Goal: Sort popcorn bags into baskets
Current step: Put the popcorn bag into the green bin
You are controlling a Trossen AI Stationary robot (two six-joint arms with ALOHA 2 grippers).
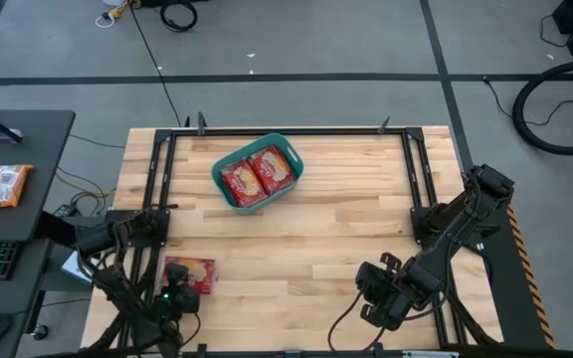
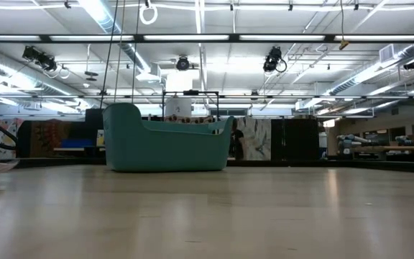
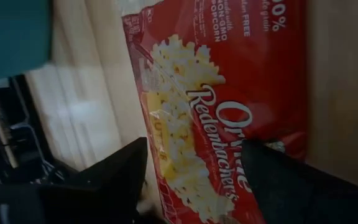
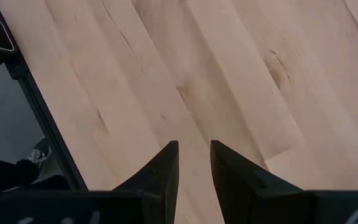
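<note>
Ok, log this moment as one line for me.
left hand: open, straddling popcorn bag on table | right hand: idle, empty, near front edge | basket: two bags inside

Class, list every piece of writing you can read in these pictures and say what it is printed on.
"Orville Redenbacher's" – on the red popcorn bag under the left tool.
"POPCORN", "FREE", "NON-GMO", "100%" – small print on the same bag.
Other small print there is cut off or blurred.
Bags in the teal basket: lettering too small.

Basket (image 1: 229, 167) near worktop (image 1: 346, 229) far edge, two popcorn bags (image 1: 257, 177) side by side inside, one bag (image 1: 191, 271) near left front corner
</note>
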